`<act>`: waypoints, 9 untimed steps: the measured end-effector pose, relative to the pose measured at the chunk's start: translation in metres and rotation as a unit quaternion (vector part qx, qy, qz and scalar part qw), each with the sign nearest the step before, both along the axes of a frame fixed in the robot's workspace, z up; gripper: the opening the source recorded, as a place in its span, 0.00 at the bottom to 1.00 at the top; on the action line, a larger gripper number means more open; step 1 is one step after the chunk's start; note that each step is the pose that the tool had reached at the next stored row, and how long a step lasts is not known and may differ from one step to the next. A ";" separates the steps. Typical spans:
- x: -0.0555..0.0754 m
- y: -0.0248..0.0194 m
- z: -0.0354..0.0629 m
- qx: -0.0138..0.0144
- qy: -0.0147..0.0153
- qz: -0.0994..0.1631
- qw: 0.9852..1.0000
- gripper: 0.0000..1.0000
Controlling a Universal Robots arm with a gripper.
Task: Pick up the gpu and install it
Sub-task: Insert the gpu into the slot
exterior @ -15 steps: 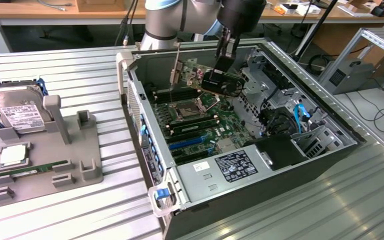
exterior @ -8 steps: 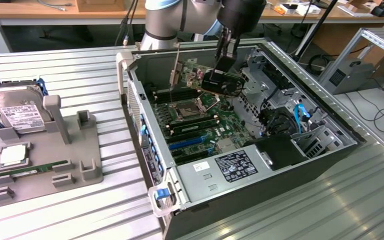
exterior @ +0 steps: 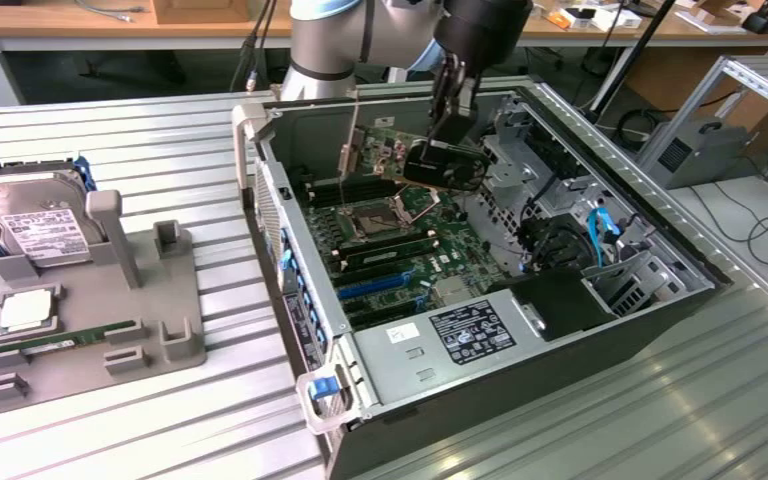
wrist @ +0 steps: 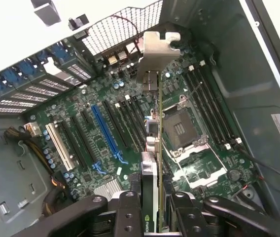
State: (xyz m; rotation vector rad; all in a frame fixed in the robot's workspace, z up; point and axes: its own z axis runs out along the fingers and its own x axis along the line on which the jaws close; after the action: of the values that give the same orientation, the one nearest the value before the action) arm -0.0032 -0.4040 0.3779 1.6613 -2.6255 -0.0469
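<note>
Here our fingers [wrist: 128,207] are clamped on the gpu [wrist: 152,168], which we hold edge-on above the motherboard [wrist: 81,123] inside the open computer case [exterior: 398,340], likely so its edge can meet a slot. Farther on, its silver bracket [wrist: 157,49] faces the perforated rear wall [wrist: 120,27].

Ribbed metal tabletop [exterior: 117,130], wooden workbench [exterior: 37,20] behind, aluminium frame [exterior: 764,60]
</note>
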 end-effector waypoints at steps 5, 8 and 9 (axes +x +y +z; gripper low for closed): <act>0.000 0.0000 0.0000 0.000 0.000 0.026 1.000 0.27; 0.000 0.0000 0.0000 0.000 0.000 0.038 0.999 0.27; 0.000 0.0000 0.0000 0.000 0.000 0.042 0.999 0.27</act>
State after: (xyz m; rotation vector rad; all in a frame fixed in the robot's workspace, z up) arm -0.0031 -0.4040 0.3779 1.7702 -2.5519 -0.0446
